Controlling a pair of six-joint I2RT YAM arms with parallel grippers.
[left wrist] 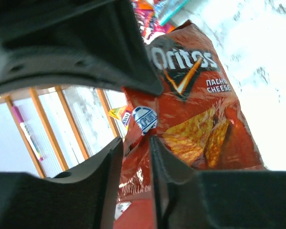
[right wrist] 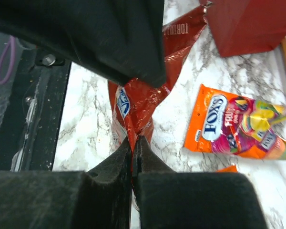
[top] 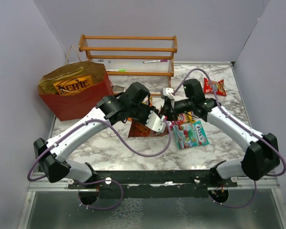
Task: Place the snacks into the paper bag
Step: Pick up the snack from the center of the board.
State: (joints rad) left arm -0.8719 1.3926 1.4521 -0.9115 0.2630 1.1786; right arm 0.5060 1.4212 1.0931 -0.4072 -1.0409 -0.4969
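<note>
The dark red Doritos bag (top: 142,130) hangs above the table centre, held by the right arm alone. My right gripper (right wrist: 134,140) is shut tight on a twisted edge of it (right wrist: 136,102). My left gripper (left wrist: 136,143) has its fingers opening around another edge of the same bag (left wrist: 190,119). In the top view the left gripper (top: 155,123) and the right gripper (top: 166,107) nearly touch. The red paper bag (top: 78,102) stands at the far left with the orange Kettle chips bag (top: 74,86) inside. Candy packs lie to the right: a teal one (top: 191,134), a red one (top: 214,87) and an orange Fox's pack (right wrist: 233,124).
A wooden slatted rack (top: 128,52) stands at the back, holding a pink marker (top: 155,61) and a green one (top: 115,70). Purple cables loop round both arms. The table's black front rail (top: 152,179) lies near the arm bases.
</note>
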